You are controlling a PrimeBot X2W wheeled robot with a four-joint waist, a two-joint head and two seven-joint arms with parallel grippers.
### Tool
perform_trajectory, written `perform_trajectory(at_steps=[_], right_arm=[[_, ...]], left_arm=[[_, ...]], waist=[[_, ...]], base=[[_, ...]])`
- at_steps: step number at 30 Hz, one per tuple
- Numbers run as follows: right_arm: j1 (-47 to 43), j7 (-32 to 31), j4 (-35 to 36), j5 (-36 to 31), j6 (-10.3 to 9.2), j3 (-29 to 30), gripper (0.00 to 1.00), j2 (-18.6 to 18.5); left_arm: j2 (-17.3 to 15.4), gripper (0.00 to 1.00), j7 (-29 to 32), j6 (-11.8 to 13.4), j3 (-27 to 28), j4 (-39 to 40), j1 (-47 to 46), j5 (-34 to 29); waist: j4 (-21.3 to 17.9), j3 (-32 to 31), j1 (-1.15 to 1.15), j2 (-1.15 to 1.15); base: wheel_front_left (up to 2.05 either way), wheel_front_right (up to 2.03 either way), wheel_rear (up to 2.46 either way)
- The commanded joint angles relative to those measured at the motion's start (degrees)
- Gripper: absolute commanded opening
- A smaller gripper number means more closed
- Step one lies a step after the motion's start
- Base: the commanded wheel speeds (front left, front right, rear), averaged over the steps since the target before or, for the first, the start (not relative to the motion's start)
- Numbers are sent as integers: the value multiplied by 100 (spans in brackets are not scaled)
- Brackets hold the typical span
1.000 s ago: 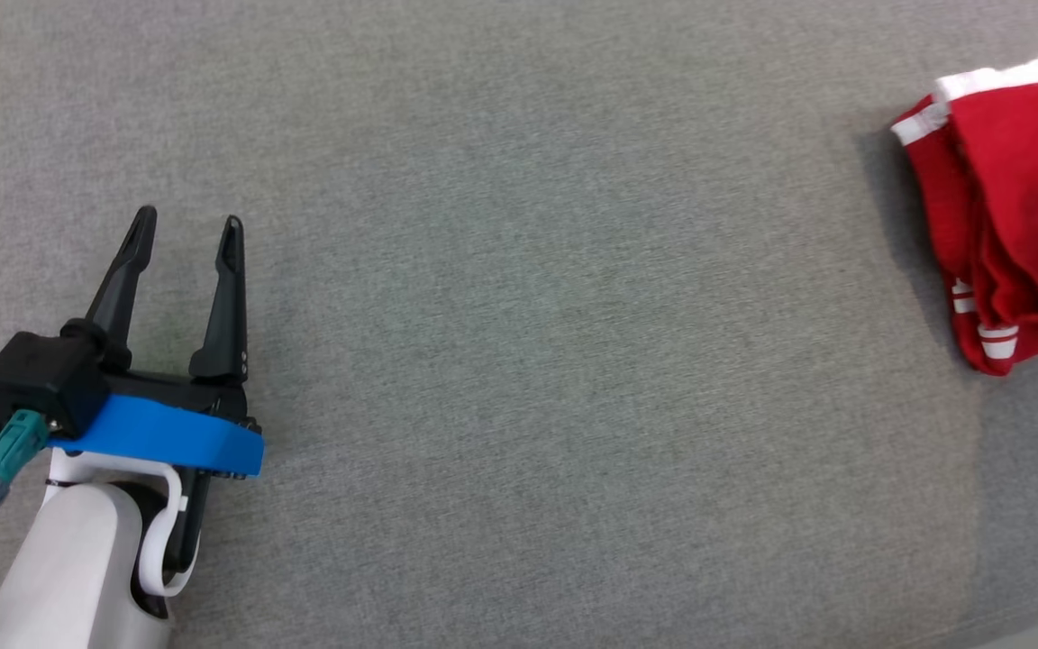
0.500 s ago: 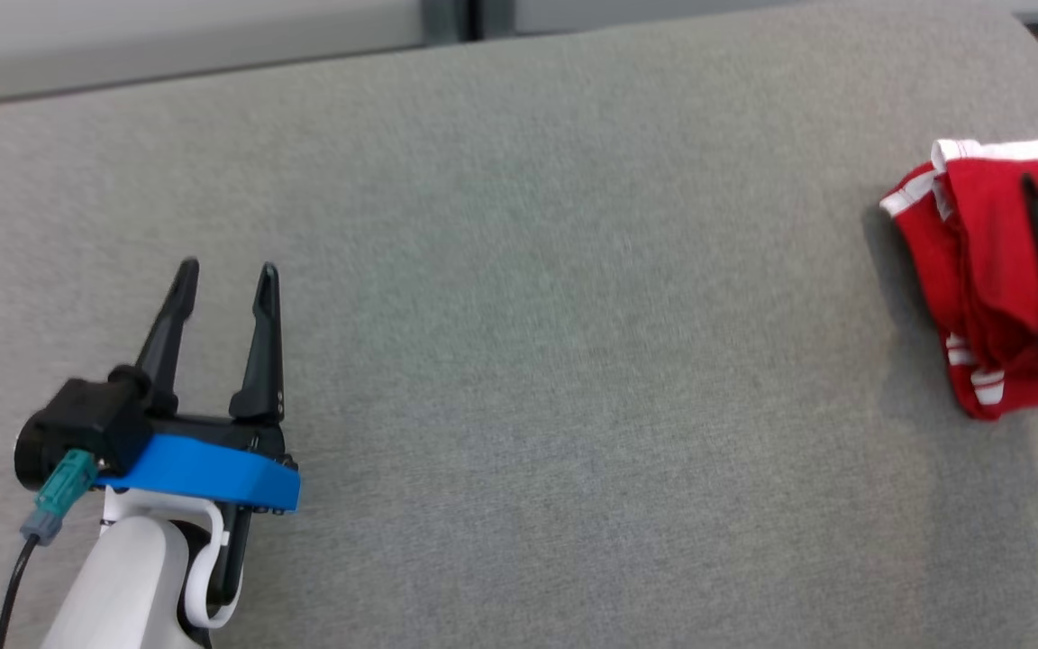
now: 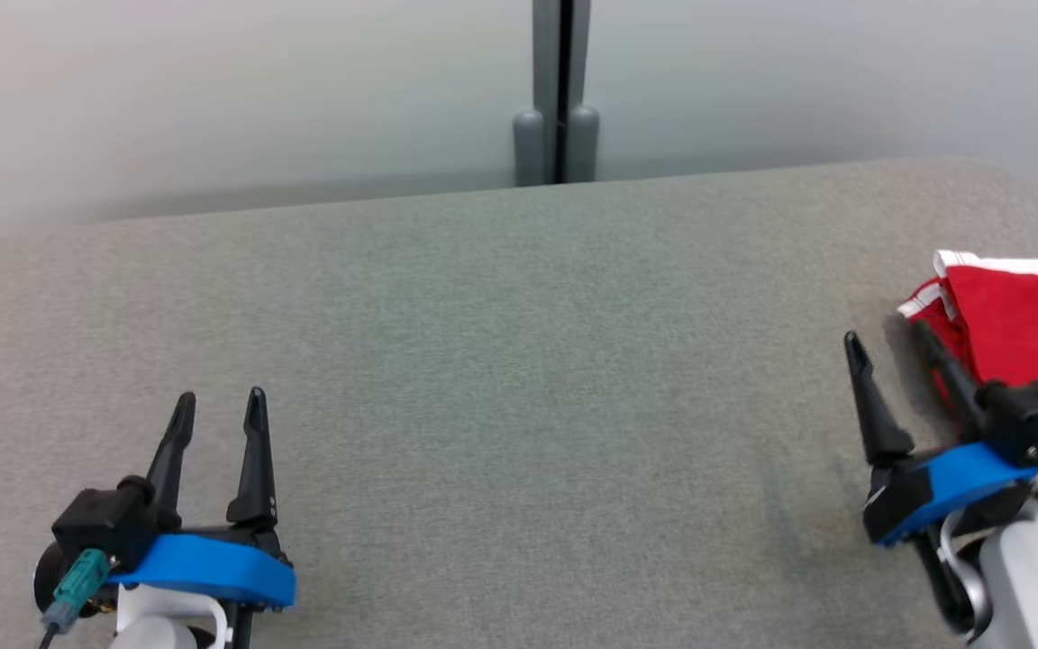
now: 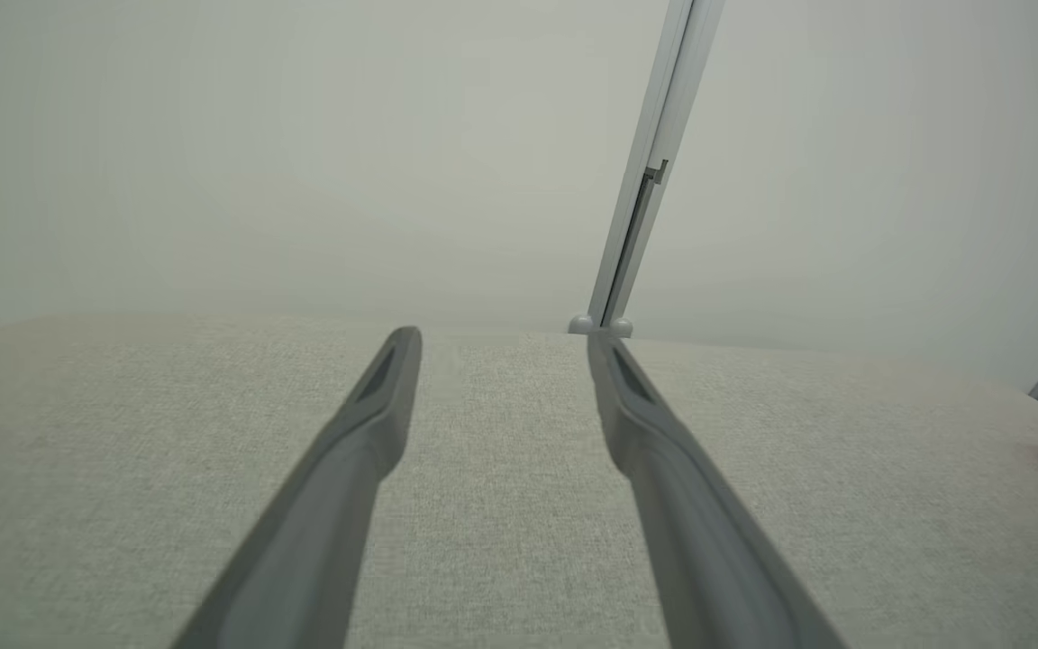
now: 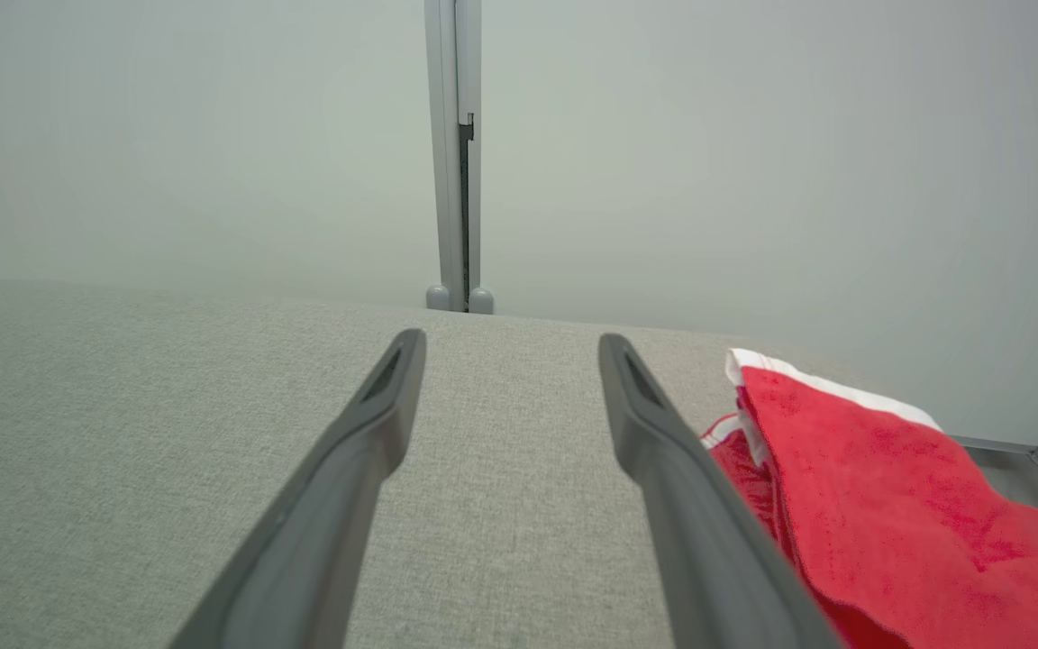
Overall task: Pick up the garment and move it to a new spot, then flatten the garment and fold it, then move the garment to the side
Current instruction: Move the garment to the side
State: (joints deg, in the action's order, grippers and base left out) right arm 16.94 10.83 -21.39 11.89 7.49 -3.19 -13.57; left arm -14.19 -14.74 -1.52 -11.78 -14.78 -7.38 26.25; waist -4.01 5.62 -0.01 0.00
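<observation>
Lying folded at far right, the red garment (image 3: 1019,324). Just beside it sits the right gripper (image 3: 884,330), the left gripper (image 3: 220,397) well apart, fingers spread on both.

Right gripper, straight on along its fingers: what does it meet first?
Likely nothing: the right gripper, open, aims over bare table toward the far wall. The red garment lies just right of that line; the outer finger might brush it. Depth unclear.
</observation>
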Motion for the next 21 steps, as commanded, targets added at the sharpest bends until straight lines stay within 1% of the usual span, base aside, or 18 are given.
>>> perform_trajectory(at_steps=[1,7,13,21], right_arm=[[-138,-24,64,-58,3,18,100,48],[-545,-196,401,-336,3,103,100,484],[-843,-387,679,-463,3,251,100,644],[-1087,-592,1011,-512,3,439,100,749]], left_arm=[[30,100,-24,-9,21,-40,43,19],[145,100,-44,-27,146,-198,265,54],[245,100,-46,-51,244,-196,437,-11],[268,100,-48,-98,292,-195,537,-110]], waist=[[52,-40,1,0],[297,-333,1,0],[414,-503,1,0],[355,-543,1,0]], base=[[0,0,0],[0,0,0],[0,0,0],[0,0,0]])
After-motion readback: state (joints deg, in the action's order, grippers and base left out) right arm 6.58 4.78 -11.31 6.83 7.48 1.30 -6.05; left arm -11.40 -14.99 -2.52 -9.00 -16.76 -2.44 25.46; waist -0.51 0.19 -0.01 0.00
